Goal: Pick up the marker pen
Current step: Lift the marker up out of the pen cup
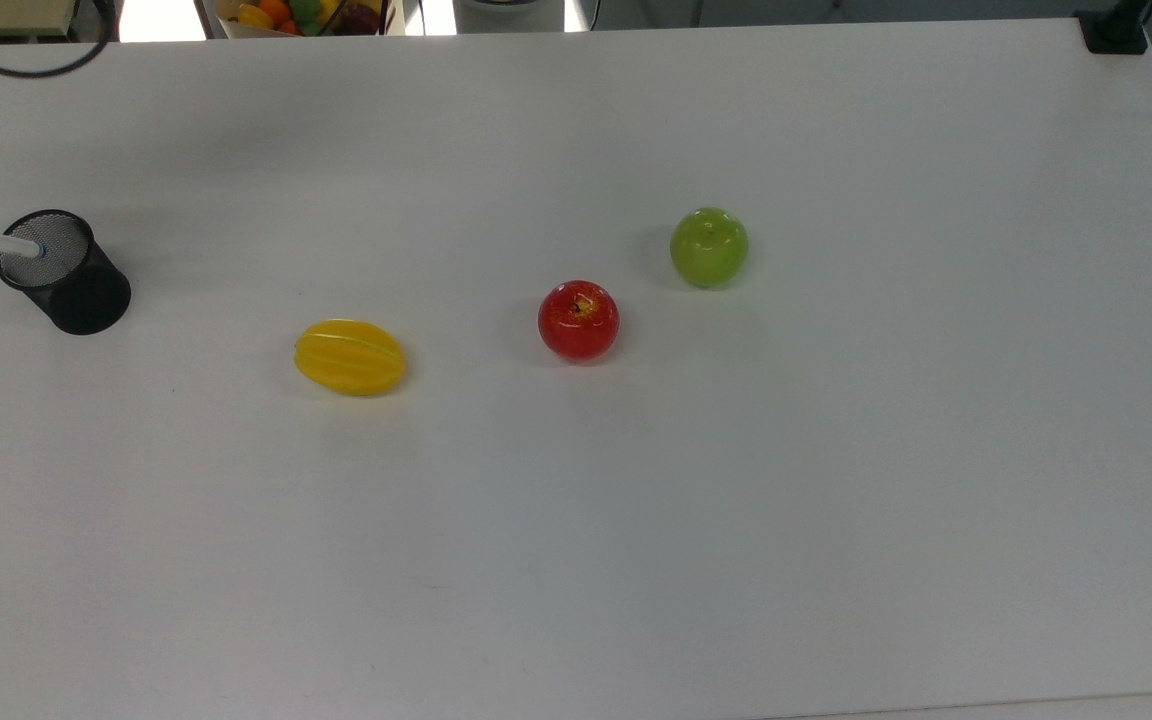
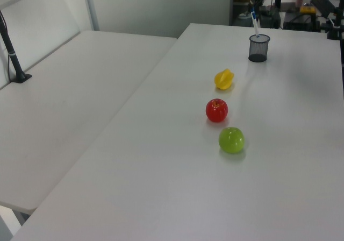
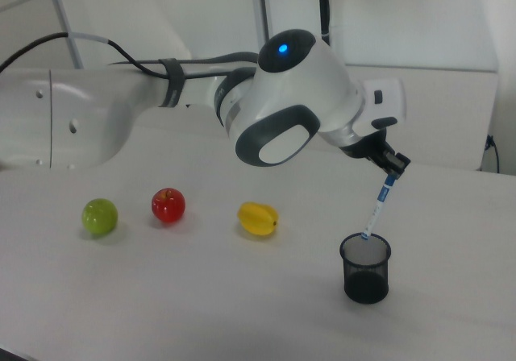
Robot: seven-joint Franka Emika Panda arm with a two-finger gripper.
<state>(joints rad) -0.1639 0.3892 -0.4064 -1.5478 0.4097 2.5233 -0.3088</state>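
1. Gripper (image 3: 393,166): clamped on the pen (image 3: 378,205) at its upper, blue-capped end.
2. Pen: tilted, lifted, lower tip just at the rim of the cup (image 3: 366,269).
3. Table (image 1: 836,500): starfruit (image 1: 350,357), red apple (image 1: 578,320), green apple (image 1: 708,247) in a row, well apart from the cup.
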